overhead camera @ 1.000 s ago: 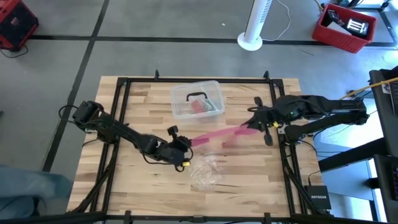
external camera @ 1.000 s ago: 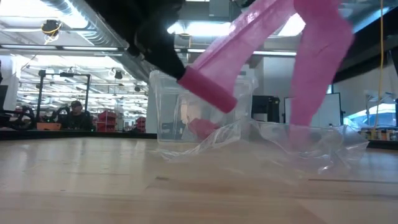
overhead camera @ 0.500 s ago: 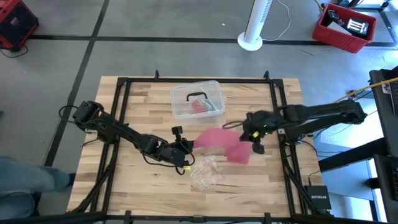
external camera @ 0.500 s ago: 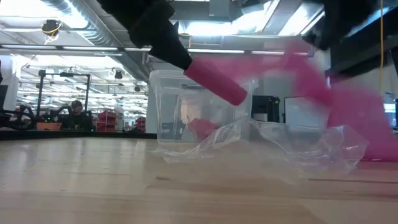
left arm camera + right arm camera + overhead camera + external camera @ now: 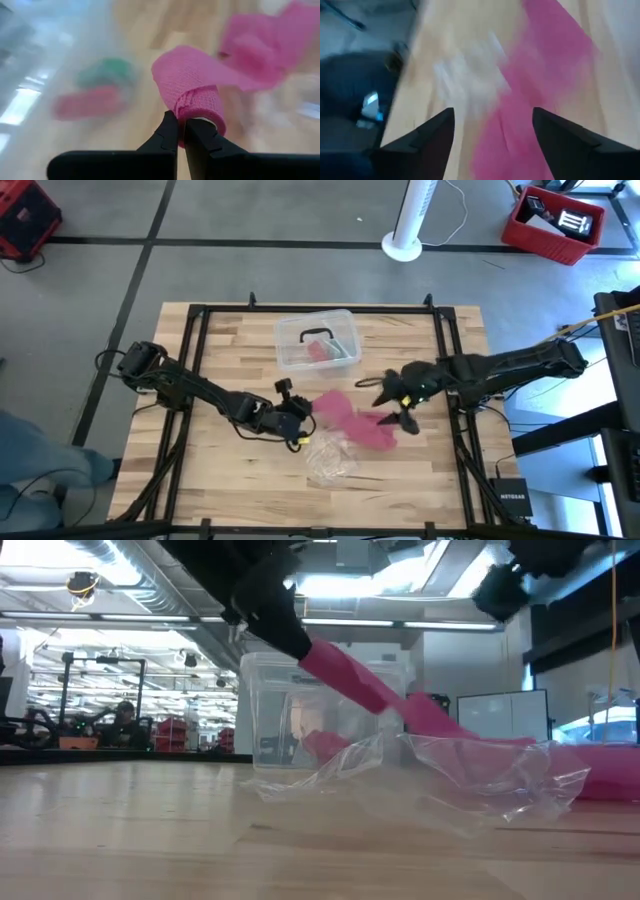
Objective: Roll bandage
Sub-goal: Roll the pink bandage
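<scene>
1. My left gripper [image 5: 181, 131]: fingers pinched together on the rolled end of the bandage [image 5: 352, 423], holding that end clear of the table [image 5: 200, 470]. It sits just on the near side of the clear plastic box [image 5: 316, 340].

2. My right gripper [image 5: 404, 410]: fingers spread wide, nothing between them, hovering over the far loose end of the bandage, to the right of the box and nearer me.

3. Bandage, pink: from the small roll at the left gripper the strip slopes down and lies slack and bunched on the wood, in front of the box, stretching toward the right gripper.

4. Clear plastic box: toward the table's far edge, pink and green contents inside.

5. Crumpled clear wrapper [image 5: 330, 459]: on the table just nearer me than the bandage, farther from the box.
</scene>
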